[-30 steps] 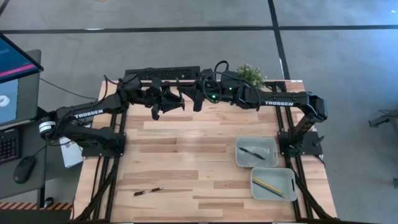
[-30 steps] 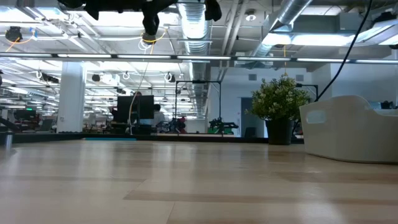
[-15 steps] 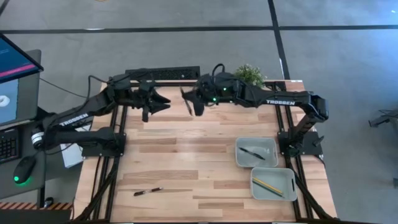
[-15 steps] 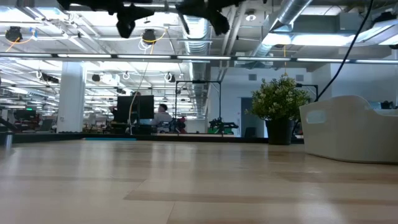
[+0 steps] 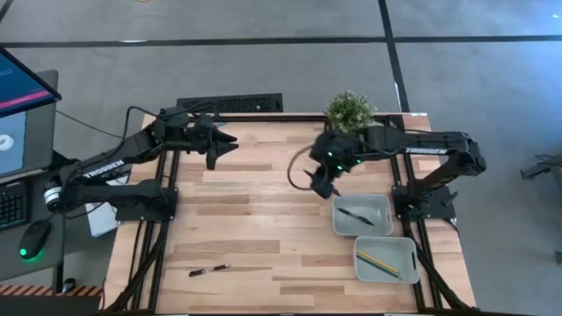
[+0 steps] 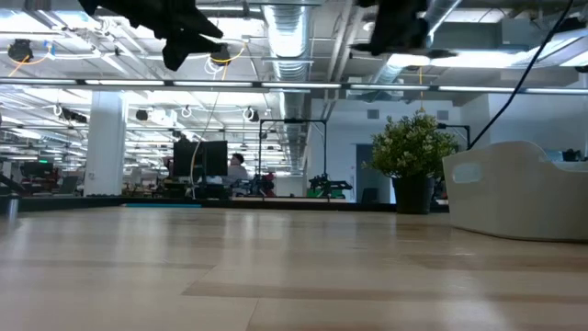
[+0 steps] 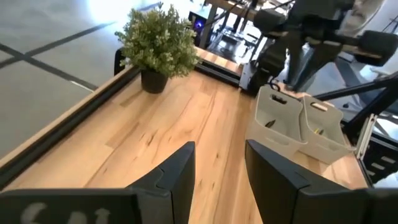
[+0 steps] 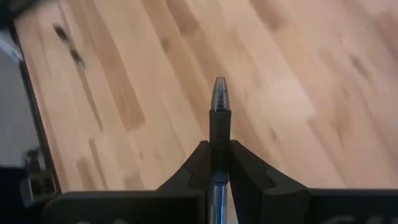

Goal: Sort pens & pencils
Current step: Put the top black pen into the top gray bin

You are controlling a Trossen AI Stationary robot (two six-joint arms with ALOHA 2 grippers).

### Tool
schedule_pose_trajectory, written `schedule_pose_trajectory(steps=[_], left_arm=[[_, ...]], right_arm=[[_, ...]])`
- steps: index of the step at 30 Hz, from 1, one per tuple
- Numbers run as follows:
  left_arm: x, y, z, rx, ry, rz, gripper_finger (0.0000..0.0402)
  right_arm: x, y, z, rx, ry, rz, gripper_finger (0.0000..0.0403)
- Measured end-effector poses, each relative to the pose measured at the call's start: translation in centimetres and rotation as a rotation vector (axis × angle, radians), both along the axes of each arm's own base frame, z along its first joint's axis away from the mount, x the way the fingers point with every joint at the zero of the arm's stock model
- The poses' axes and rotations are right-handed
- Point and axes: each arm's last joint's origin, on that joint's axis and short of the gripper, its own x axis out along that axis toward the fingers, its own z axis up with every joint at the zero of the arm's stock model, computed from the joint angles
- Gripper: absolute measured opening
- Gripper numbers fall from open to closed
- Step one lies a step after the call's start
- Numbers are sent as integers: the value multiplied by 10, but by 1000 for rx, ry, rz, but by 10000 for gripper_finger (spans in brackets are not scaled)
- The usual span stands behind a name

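**Right gripper carries a pen above the table, just left of the far tray**

The right gripper point(image 5: 321, 186) hangs over the butcher-block wooden table point(image 5: 255, 219), its fingers pinched tight on a thin black pen point(image 8: 219, 118) with a clear tip that sticks out past the fingertips in the right wrist view. In the high view it sits just beside the left edge of the far grey plastic tray point(image 5: 361, 215), which already holds one dark pen point(image 5: 356, 216). The near grey plastic tray point(image 5: 385, 259) touches it on the near-right side and holds the yellow pencil point(image 5: 377, 262); a second stick beside it is too faint to tell. Both trays lie close to the table's right edge.

The left gripper point(image 5: 215, 151) waits above the far-left part of the table, near the far edge, with its two fingers point(image 7: 176, 175) standing partly apart and nothing between them.

One more dark pen point(image 5: 208, 270) lies alone on the wood near the near-left edge, well apart from both grippers and both trays. The whole middle of the table between that pen and the trays is bare wood.

A small green potted plant point(image 5: 349, 108) stands at the far edge, just beyond the right arm. In the low view the tabletop runs bare to the white-looking tray wall point(image 6: 519, 188) at the right, and both arms are high above the surface.
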Motion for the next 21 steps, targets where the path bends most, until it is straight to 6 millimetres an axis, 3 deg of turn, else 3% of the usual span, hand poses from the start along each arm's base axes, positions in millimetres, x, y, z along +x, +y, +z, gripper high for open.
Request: schedule_pose_trajectory(steps=[6,13,17,21], left_arm=[[7,4,-6,-24,30,3,130],[13,8,-12,-90,48,24,130],[13,9,-13,-90,53,64,130],[13,11,-13,-92,57,129,130]], right_arm=[[-21,29,-1,13,67,20,57],[-51,48,-14,45,73,-15,57],[-73,53,-21,30,79,3,57],[-91,49,-43,13,130,0,57]])
